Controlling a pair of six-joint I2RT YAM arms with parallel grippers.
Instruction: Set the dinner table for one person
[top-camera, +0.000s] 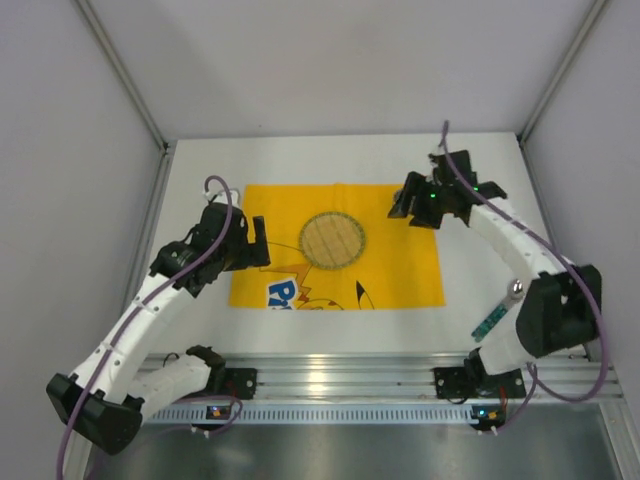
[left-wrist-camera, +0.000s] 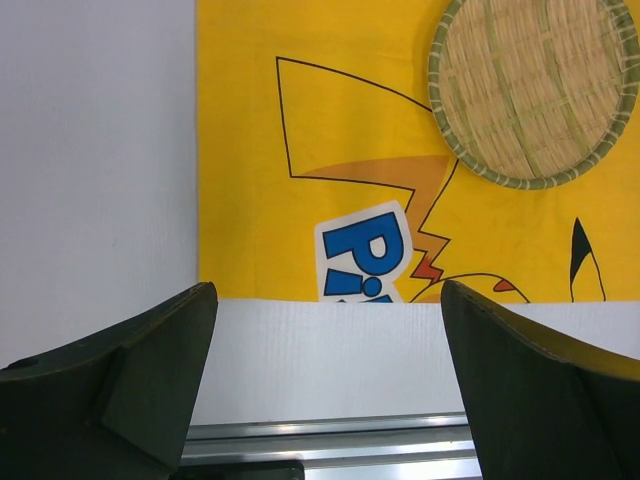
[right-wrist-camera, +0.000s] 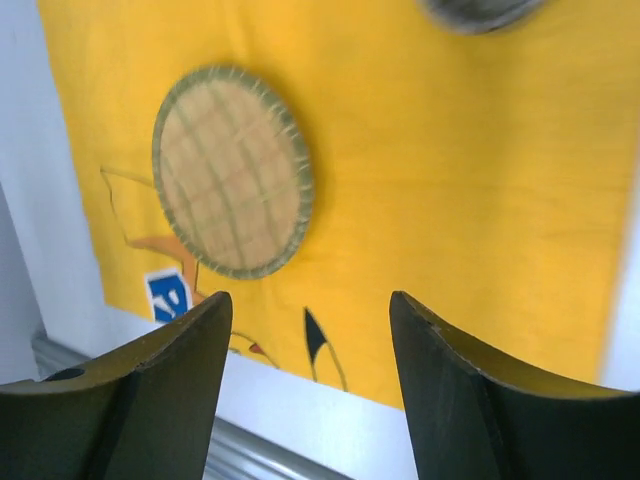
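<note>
The white dinner table (top-camera: 300, 160) carries a yellow cartoon-printed placemat (top-camera: 400, 270). A round woven bamboo mat (top-camera: 333, 240) lies on the placemat's middle. It also shows in the left wrist view (left-wrist-camera: 530, 90) and the right wrist view (right-wrist-camera: 232, 170). My left gripper (top-camera: 259, 240) is open and empty over the placemat's left edge. In its own view (left-wrist-camera: 325, 300) white tabletop (left-wrist-camera: 100, 150) shows between the jaws. My right gripper (top-camera: 402, 206) is open and empty above the placemat's far right part. In its own view (right-wrist-camera: 310, 300) it looks down on the placemat (right-wrist-camera: 450, 200).
A utensil with a silver head and teal handle (top-camera: 495, 315) lies on the table at the right, beside the right arm. A blurred grey round thing (right-wrist-camera: 480, 10) sits at the top edge of the right wrist view. An aluminium rail (top-camera: 340, 370) runs along the near edge.
</note>
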